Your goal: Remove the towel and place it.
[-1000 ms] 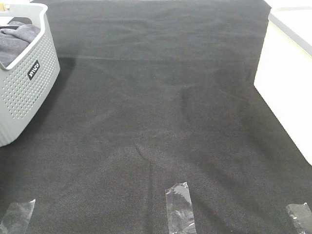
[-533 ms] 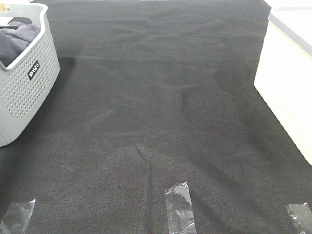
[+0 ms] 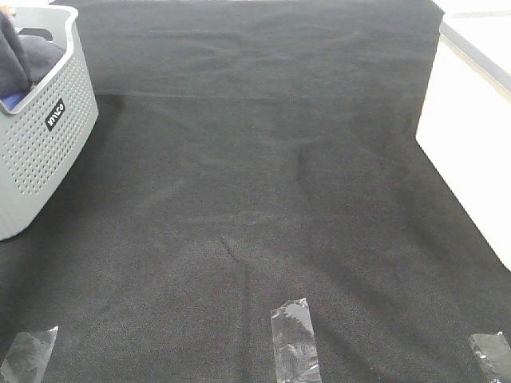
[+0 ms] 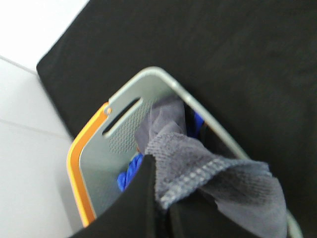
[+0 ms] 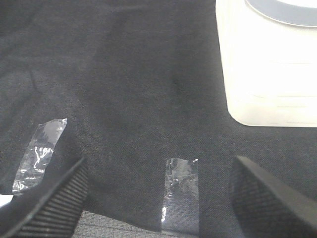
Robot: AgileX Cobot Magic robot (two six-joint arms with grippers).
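The slate-grey towel (image 4: 208,173) hangs bunched over the perforated grey basket (image 4: 124,148), one hemmed corner pinched in my left gripper (image 4: 161,206), which is shut on it just above the basket. From the high camera the towel (image 3: 14,56) shows as a dark fold rising at the frame's left edge inside the basket (image 3: 44,136); the left gripper itself is outside that view. My right gripper (image 5: 158,198) hovers open over the black mat near the front tape strips, with nothing between its fingers (image 5: 54,193).
A small blue item (image 4: 130,171) lies in the basket under the towel. A white container (image 3: 471,136) stands along the right side. Black cloth (image 3: 263,183) covers the table, with clear tape strips (image 3: 295,339) at its front edge.
The towel has been drawn up and toward the left edge of the high view, out of its flat heap in the basket, uncovering a bit of blue beneath. The right arm has stayed put.
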